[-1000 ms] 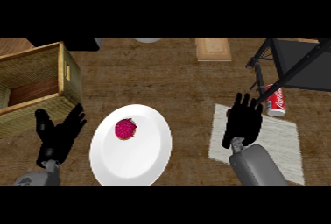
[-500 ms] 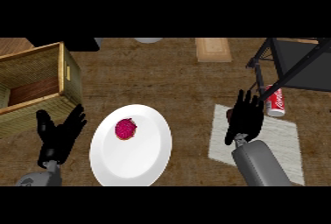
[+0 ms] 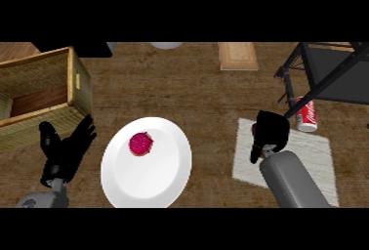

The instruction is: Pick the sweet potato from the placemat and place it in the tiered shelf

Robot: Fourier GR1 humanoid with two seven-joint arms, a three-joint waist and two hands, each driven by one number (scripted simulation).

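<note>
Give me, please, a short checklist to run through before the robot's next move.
1. Sweet potato in sight: partly; a bit shows on the placemat, and the right hand covers part of it.
2. Right hand over the placemat: ok.
3. Sweet potato held: cannot tell.
4. Way to the tiered shelf: not ok; a red can lies by its foot.
5. Left hand out of the way: ok, open, left of the plate.

- White plate (image 3: pixel 148 183) with a pink round thing (image 3: pixel 140 143) on it.
- Red and white can (image 3: pixel 308 116).
- Pale grey placemat (image 3: pixel 314 146).
- Black shelf (image 3: pixel 337 87).
- Brown wood-pattern counter (image 3: pixel 194 97).
</note>
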